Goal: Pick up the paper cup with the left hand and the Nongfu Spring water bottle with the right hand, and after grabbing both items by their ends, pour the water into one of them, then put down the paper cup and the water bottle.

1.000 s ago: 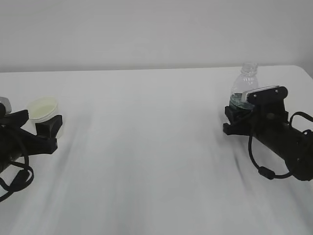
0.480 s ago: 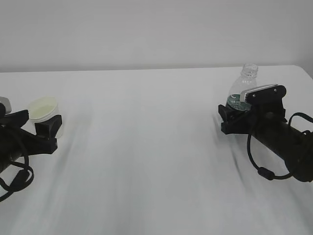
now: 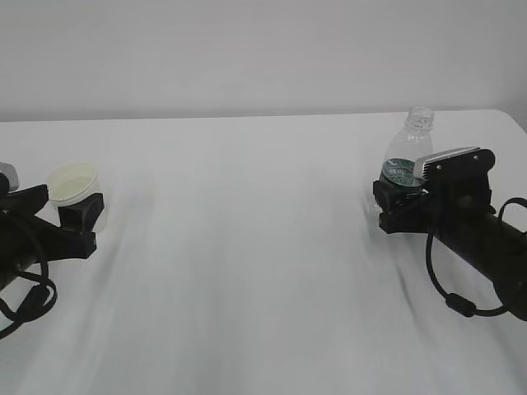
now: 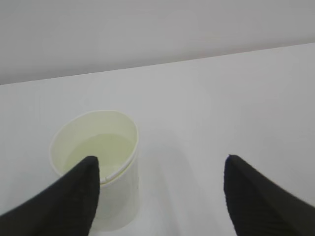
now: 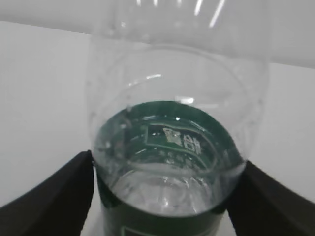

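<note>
Near the counter's (image 3: 247,247) left edge the left hand (image 4: 160,189) gapes beside the paper cup (image 4: 98,162); near its right edge the right hand (image 5: 162,196) straddles the Nongfu Spring water bottle (image 5: 170,147), loosened.

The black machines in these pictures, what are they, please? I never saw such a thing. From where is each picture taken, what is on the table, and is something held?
They are two robot arms, each ending in two jaws. The wide picture looks across the white table. The other two come from cameras on the wrists, looking out between the jaws. On the table stand a paper cup and a capless water bottle. The left arm has its jaws open, with the cup beside one of them, not held. The right arm has a jaw on either side of the bottle; whether they press it I cannot tell.
</note>
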You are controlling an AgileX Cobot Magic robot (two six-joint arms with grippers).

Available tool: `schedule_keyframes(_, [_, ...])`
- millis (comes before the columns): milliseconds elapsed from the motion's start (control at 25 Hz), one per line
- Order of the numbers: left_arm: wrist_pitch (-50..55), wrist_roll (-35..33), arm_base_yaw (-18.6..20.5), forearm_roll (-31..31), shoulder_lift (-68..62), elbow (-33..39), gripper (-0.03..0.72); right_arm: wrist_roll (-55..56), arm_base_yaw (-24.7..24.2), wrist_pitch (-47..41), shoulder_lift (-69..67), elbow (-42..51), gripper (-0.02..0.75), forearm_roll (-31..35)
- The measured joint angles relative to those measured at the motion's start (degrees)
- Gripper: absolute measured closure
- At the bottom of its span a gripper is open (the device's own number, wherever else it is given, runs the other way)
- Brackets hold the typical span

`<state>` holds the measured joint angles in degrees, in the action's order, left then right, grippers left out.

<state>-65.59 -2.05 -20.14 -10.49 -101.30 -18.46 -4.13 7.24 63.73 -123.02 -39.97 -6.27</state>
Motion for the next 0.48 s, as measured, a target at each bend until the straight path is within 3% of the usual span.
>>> schedule_keyframes(160, [0.0,0.0,0.0,-0.2,0.0,0.0,0.125,0.0,0.0,1.1,2.8,3.0,0.131,0.0])
schedule_keyframes(200, [0.0,-0.1,0.0,-0.3,0.0,0.0,0.069,0.0,0.0,1.2,3.4,3.6,0.131,0.0])
schedule_keyframes(280, [0.0,-0.2,0.0,-0.4,0.0,0.0,0.108,0.0,0.0,1.4,4.7,5.2,0.131,0.0])
schedule_keyframes(480, [0.0,-1.1,0.0,-1.5,0.0,0.0,0.124,0.0,0.0,1.6,8.1,8.8,0.131,0.0])
